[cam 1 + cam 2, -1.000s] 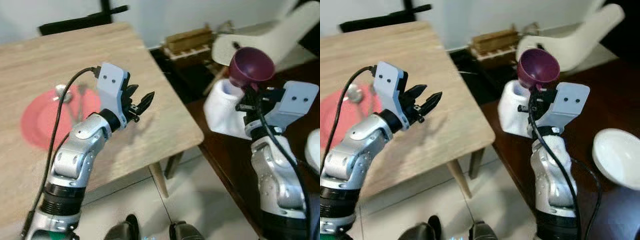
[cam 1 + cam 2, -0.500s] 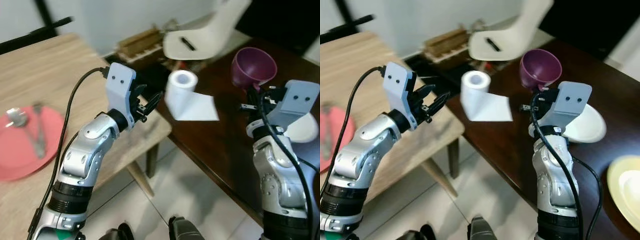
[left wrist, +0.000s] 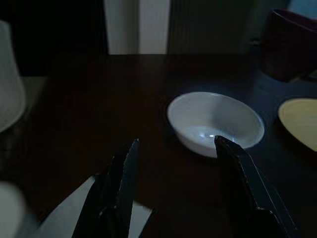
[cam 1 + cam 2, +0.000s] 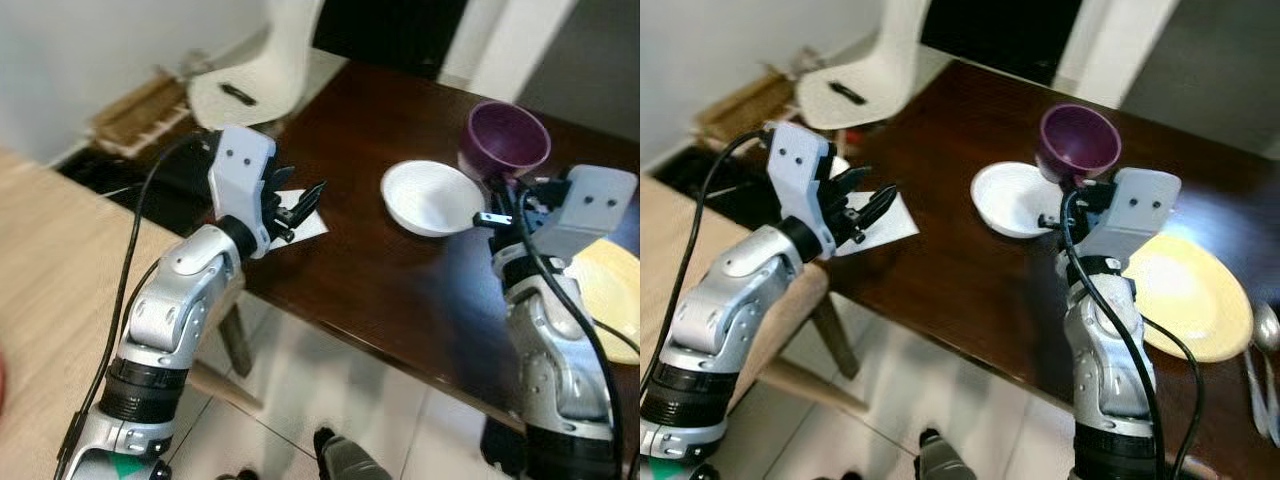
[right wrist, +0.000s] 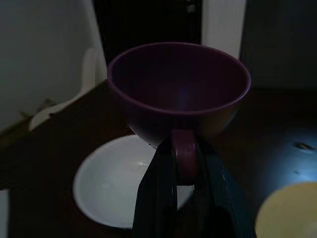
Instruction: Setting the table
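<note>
1. Spanning most of the head views, a dark wooden table (image 4: 970,270) carries the tableware; a lighter wooden table (image 4: 60,300) stands to the robot's left, its corner near the dark table's edge.
2. White chair (image 4: 250,70) stands at the far left end of the dark table.
3. Yellow plate (image 4: 1188,295) lies on the dark table to the right of the right arm; a spoon (image 4: 1265,330) rests just beside its right rim.
4. White bowl (image 4: 432,197) sits on the dark table, between the two arms and nearer the right one.
5. White paper sheet (image 4: 885,225) lies flat near the table's left edge, under the left gripper.
6. Purple cup (image 4: 503,140) is held above the table, upright, just beyond and above the white bowl's right rim. Its handle points down into the right gripper (image 5: 182,168), whose fingers are clamped on the handle from both sides.
7. Left gripper (image 3: 176,148) hovers above the table's left edge, fingers spread apart, holding nothing; the white bowl lies ahead of it.
</note>
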Available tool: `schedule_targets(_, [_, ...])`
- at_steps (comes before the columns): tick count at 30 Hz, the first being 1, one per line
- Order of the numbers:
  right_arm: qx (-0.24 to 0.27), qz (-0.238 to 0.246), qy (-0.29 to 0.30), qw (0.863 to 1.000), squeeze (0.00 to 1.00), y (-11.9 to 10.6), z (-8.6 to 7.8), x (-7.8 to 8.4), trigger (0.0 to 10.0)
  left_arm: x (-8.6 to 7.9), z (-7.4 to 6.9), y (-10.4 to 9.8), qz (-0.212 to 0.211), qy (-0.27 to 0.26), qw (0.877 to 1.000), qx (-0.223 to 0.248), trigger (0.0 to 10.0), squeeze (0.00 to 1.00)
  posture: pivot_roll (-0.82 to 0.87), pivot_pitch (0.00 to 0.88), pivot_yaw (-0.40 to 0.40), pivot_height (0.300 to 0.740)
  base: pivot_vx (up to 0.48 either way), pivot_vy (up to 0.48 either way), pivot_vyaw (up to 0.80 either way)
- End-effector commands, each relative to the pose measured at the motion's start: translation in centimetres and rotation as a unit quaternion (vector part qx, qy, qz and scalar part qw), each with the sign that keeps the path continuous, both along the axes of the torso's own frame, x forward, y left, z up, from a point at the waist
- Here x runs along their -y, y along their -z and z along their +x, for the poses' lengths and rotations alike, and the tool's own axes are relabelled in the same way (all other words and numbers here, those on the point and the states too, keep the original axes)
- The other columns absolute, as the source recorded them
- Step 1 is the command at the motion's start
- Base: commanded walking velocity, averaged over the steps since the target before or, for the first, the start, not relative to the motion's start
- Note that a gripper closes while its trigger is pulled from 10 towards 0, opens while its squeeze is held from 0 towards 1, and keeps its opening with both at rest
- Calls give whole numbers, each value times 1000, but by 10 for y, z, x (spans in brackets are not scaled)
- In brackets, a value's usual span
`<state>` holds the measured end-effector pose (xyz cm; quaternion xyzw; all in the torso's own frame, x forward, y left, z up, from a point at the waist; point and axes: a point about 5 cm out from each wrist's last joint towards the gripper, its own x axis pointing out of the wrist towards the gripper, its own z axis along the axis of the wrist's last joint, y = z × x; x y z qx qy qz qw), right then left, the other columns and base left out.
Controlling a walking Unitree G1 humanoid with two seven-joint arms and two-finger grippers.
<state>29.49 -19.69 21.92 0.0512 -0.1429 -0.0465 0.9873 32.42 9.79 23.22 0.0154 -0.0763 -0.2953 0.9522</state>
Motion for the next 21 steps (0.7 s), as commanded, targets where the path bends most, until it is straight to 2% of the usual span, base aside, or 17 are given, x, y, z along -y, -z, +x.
schedule_targets(1, [-4, 2, -2, 1000, 0, 2, -1, -1, 10000, 2, 1, 4, 2, 3, 1000, -8, 10000, 0, -153, 107, 57, 740, 0, 0, -800])
schedule_targets(21, [-3, 2, -11, 1000, 0, 2, 0, -4, 10000, 1, 4, 3, -5, -6, 1000, -4, 10000, 0, -151, 111, 57, 740, 0, 0, -800])
